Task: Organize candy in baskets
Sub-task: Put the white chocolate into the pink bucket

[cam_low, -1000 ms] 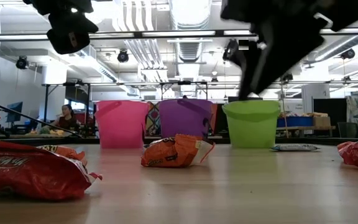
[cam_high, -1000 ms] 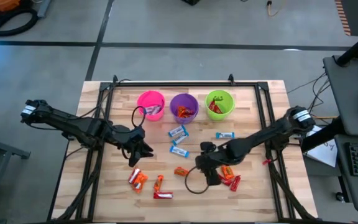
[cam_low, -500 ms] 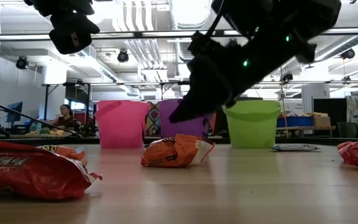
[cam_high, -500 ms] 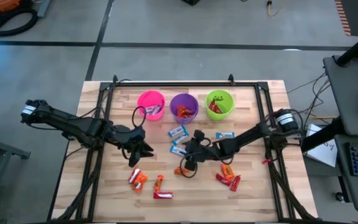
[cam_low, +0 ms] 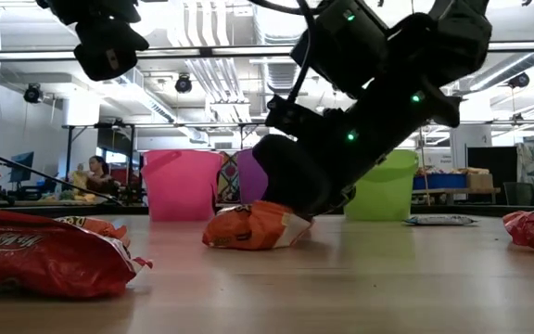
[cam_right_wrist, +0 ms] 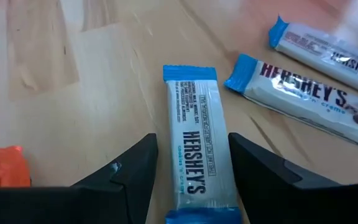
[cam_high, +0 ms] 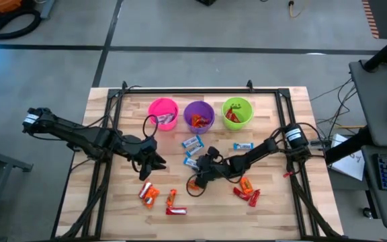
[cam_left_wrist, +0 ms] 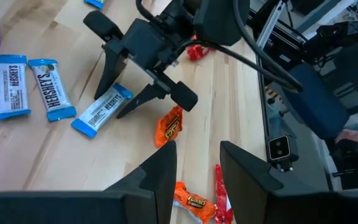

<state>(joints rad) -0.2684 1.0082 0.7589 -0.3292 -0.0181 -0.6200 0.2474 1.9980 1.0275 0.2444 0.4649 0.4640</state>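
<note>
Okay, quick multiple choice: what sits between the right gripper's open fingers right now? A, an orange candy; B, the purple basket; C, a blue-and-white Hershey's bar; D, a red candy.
C: in the right wrist view, the right gripper has an open finger on each side of a blue-and-white Hershey's bar lying flat on the table; the left wrist view shows the same, with the nearest orange candy off to the side.

the scene is evenly and brightly lit from ceiling fixtures (cam_low: pixel 202 46), seen glaring in the low view. only soft, short shadows are cast on the table (cam_high: pixel 274 208). motion blur is noted on the far candy bar (cam_right_wrist: pixel 353 37) in the right wrist view; nearest wrappers (cam_low: pixel 44 255) are rendered soft in the low view.
</note>
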